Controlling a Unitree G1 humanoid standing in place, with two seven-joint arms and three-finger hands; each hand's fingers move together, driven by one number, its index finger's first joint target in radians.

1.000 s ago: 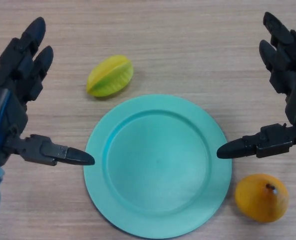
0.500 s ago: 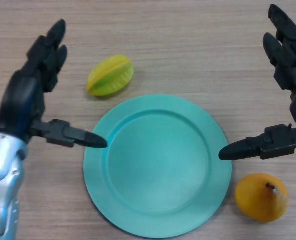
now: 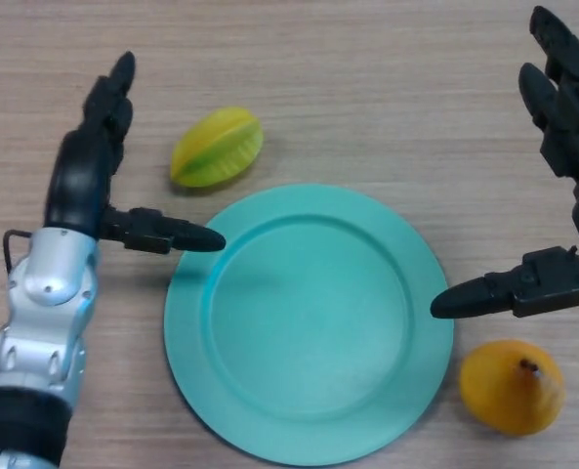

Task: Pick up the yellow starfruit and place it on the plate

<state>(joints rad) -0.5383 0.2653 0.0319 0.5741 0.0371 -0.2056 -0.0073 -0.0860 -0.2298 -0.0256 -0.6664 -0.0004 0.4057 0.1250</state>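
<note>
Starfruit lies untouched — beside left hand's spread fingers.

Light wood-grain table fills view; even lighting

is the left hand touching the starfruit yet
Apart. The head view shows bare table between the left hand and the starfruit; its fingers are straight and its thumb points toward the plate.

An orange fruit lies on the wooden table
</note>
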